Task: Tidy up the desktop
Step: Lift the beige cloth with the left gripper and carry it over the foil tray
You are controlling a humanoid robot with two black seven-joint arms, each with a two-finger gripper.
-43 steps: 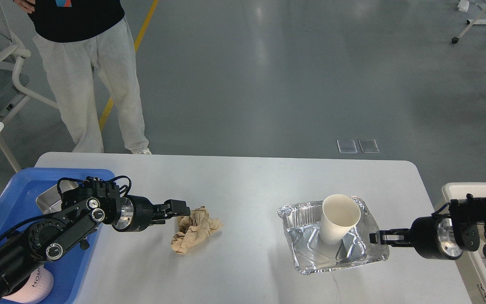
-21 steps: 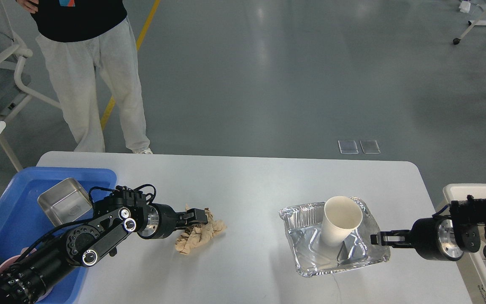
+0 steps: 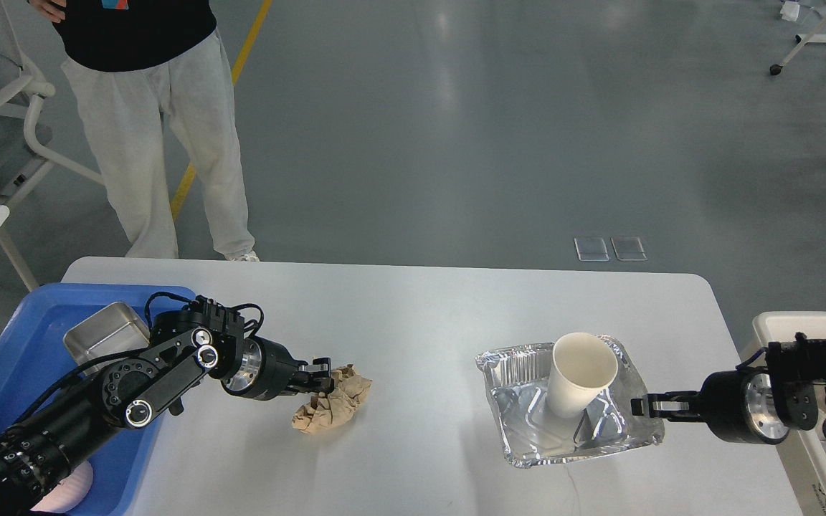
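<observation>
Black left gripper (image 3: 321,375) is clamped on the left edge of a crumpled brown paper wad (image 3: 334,407), which lies on the desktop (image 3: 420,315) left of centre. Right gripper (image 3: 641,406) has its fingers pressed together at the right rim of a foil tray (image 3: 520,437); whether it pinches the rim cannot be told. A white paper cup (image 3: 579,373) stands tilted in that tray. A blue tray (image 3: 19,344) at the desktop's left end holds a metal pan (image 3: 101,333).
</observation>
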